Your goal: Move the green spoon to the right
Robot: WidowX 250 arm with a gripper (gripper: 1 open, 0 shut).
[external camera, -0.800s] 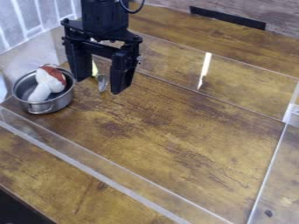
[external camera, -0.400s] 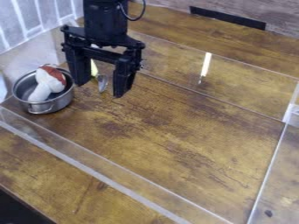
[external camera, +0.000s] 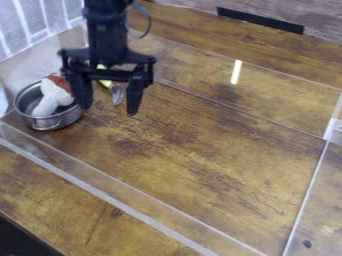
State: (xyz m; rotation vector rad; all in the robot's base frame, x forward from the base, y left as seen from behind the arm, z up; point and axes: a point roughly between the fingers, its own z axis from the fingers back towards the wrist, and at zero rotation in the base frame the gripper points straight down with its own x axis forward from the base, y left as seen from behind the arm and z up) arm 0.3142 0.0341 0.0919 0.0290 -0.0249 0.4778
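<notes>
The green spoon (external camera: 115, 88) shows as a small pale yellow-green piece of handle and a silver metal head on the wooden table, left of centre and just right of the bowl. Most of it is hidden by the hand. My gripper (external camera: 108, 104) points straight down over it and is open. Its black fingers (external camera: 134, 100) stand wide apart on either side of the spoon. I cannot tell whether they touch it.
A steel bowl (external camera: 30, 118) holding a white-and-red item (external camera: 54, 94) sits close to the left of the gripper. A raised clear rim (external camera: 80, 185) crosses the table in front. Bare wood (external camera: 227, 140) stretches to the right, and another rim (external camera: 321, 150) stands at the right side.
The gripper has shifted a little to the left and its wrist has turned, so the fingers now stand more side by side. It stays open, and the bowl has not moved.
</notes>
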